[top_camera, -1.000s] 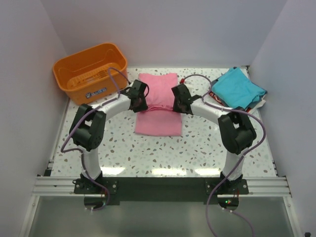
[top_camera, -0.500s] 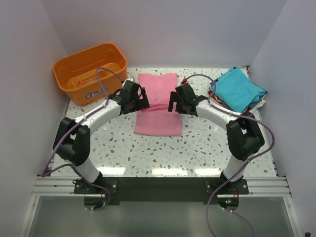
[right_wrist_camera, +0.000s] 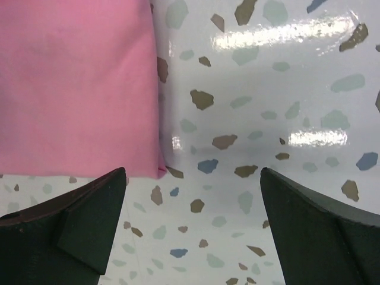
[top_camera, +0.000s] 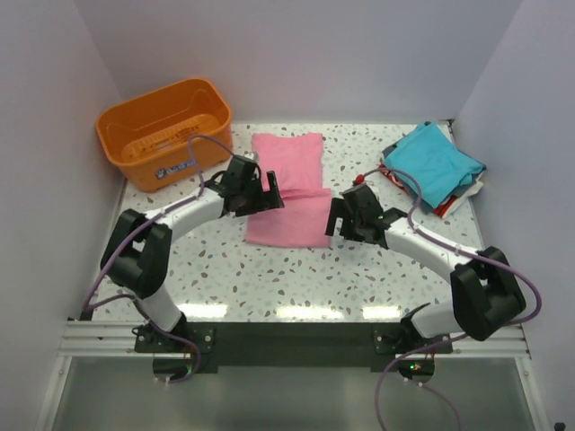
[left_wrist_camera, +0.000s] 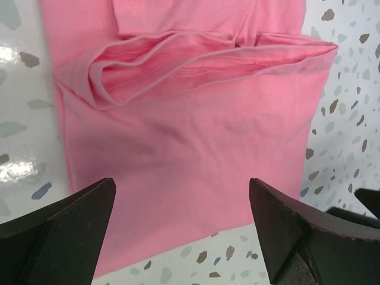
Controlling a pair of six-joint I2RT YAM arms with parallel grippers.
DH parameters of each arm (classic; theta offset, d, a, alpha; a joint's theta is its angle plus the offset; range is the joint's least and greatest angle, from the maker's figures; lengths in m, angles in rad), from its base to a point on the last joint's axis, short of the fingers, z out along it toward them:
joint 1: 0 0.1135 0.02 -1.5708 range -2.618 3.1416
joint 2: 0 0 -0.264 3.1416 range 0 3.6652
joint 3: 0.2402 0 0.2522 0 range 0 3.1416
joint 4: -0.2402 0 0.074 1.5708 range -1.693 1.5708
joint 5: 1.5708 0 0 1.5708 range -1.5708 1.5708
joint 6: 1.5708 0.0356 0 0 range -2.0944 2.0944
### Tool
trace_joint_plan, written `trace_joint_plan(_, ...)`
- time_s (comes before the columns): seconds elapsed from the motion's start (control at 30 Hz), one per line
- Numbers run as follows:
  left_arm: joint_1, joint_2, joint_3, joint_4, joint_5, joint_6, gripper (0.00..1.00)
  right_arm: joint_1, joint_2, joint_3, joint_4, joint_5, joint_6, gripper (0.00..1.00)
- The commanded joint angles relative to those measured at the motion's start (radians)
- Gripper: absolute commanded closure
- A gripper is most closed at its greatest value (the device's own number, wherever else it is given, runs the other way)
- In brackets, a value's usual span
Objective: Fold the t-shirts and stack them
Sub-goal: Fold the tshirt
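A pink t-shirt (top_camera: 289, 184) lies flat mid-table, with a fold ridge across its middle. My left gripper (top_camera: 269, 196) hovers open over the shirt's left edge; in the left wrist view its jaws (left_wrist_camera: 181, 187) stand wide above the pink cloth (left_wrist_camera: 190, 136), holding nothing. My right gripper (top_camera: 340, 220) is open just off the shirt's near right corner; its wrist view shows the pink corner (right_wrist_camera: 77, 89) to the left of the gap (right_wrist_camera: 193, 173), with bare speckled table between the fingers. A stack of folded t-shirts (top_camera: 436, 163), teal on top with red and white beneath, sits at the back right.
An orange plastic basket (top_camera: 166, 130) stands at the back left corner. White walls close the table on three sides. Purple cables loop off both arms above the tabletop (top_camera: 269, 269).
Both grippers went from partly closed at the shirt's sides to wide open, letting go of the pink cloth. The right arm drew back toward the near right; the left one shifted slightly.
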Motion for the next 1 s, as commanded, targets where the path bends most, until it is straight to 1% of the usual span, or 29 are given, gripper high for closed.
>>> trace_joint_plan(0.0, -0.003, 0.096, 0.082, 0.068, 0.042, 0.031, 0.00, -0.003, -0.106, -0.029, -0.001, -0.010, 0.031, 0.01)
trace_joint_plan(0.07, -0.001, 0.170, 0.143, 0.069, 0.039, 0.048, 0.00, -0.003, -0.149, -0.029, -0.033, 0.001, 0.029, 0.01)
trace_joint_plan(0.1, 0.000, 0.196, 0.175, 0.028, 0.026, 0.049, 0.00, -0.003, -0.160, -0.026, -0.043, 0.009, 0.028, 0.01)
trace_joint_plan(0.13, 0.000, 0.222, 0.242, 0.006, -0.003, 0.054, 0.00, -0.003, -0.181, -0.021, -0.049, 0.018, 0.023, 0.02)
trace_joint_plan(0.17, 0.002, 0.262, 0.270, -0.003, -0.012, 0.055, 0.00, -0.001, -0.189, -0.020, -0.055, 0.018, 0.022, 0.01)
trace_joint_plan(0.27, 0.013, 0.317, 0.359, 0.000, -0.043, 0.077, 0.00, -0.003, -0.214, -0.027, -0.055, 0.015, 0.019, 0.02)
trace_joint_plan(0.3, 0.019, 0.334, 0.390, -0.023, -0.052, 0.080, 0.00, -0.003, -0.217, -0.030, -0.055, 0.015, 0.020, 0.01)
trace_joint_plan(0.37, 0.039, 0.394, 0.491, -0.051, -0.073, 0.090, 0.00, -0.003, -0.217, -0.036, -0.070, 0.017, 0.023, 0.02)
trace_joint_plan(0.4, 0.049, 0.418, 0.570, -0.097, -0.113, 0.092, 0.00, -0.003, -0.212, -0.035, -0.076, 0.023, 0.025, 0.01)
trace_joint_plan(0.43, 0.059, 0.443, 0.611, -0.120, -0.148, 0.092, 0.00, -0.003, -0.212, -0.033, -0.084, 0.026, 0.025, 0.01)
trace_joint_plan(0.47, 0.081, 0.496, 0.652, -0.147, -0.158, 0.094, 0.00, -0.003, -0.212, -0.030, -0.096, 0.030, 0.023, 0.01)
trace_joint_plan(0.5, 0.094, 0.521, 0.735, -0.215, -0.161, 0.095, 0.00, -0.003, -0.218, -0.030, -0.096, 0.033, 0.020, 0.01)
trace_joint_plan(0.57, 0.114, 0.547, 0.786, -0.269, -0.150, 0.101, 0.00, -0.003, -0.229, -0.035, -0.089, 0.027, 0.009, 0.02)
trace_joint_plan(0.63, 0.114, 0.512, 0.751, -0.263, -0.133, 0.120, 0.00, -0.003, -0.240, -0.053, -0.072, -0.025, 0.015, 0.01)
trace_joint_plan(0.67, 0.111, 0.438, 0.710, -0.231, -0.112, 0.130, 0.00, -0.003, -0.241, -0.061, -0.052, -0.045, 0.020, 0.01)
trace_joint_plan(0.7, 0.109, 0.396, 0.620, -0.159, -0.087, 0.143, 0.00, -0.001, -0.240, -0.069, -0.035, -0.090, 0.020, 0.01)
trace_joint_plan(0.73, 0.111, 0.355, 0.584, -0.146, -0.057, 0.149, 0.00, 0.000, -0.237, -0.084, -0.020, -0.105, 0.028, 0.01)
trace_joint_plan(0.77, 0.109, 0.277, 0.549, -0.142, -0.047, 0.149, 0.00, 0.000, -0.235, -0.090, 0.006, -0.111, 0.034, 0.01)
trace_joint_plan(0.8, 0.109, 0.232, 0.468, -0.123, -0.038, 0.150, 0.00, 0.000, -0.229, -0.096, 0.015, -0.118, 0.035, 0.02)
trace_joint_plan(0.83, 0.105, 0.143, 0.421, -0.114, -0.026, 0.146, 0.00, 0.002, -0.211, -0.098, 0.020, -0.129, 0.035, 0.02)
trace_joint_plan(0.87, 0.102, 0.097, 0.374, -0.105, -0.024, 0.144, 0.00, 0.003, -0.198, -0.095, 0.019, -0.132, 0.039, 0.02)
trace_joint_plan(0.9, 0.100, 0.049, 0.275, -0.097, -0.029, 0.140, 0.00, 0.003, -0.186, -0.093, 0.020, -0.137, 0.045, 0.02)
trace_joint_plan(0.93, 0.096, -0.047, 0.219, -0.091, -0.062, 0.115, 0.00, 0.006, -0.165, -0.096, 0.037, -0.154, 0.060, 0.02)
trace_joint_plan(0.97, 0.095, -0.095, 0.162, -0.079, -0.072, 0.106, 0.00, 0.008, -0.154, -0.096, 0.048, -0.163, 0.069, 0.02)
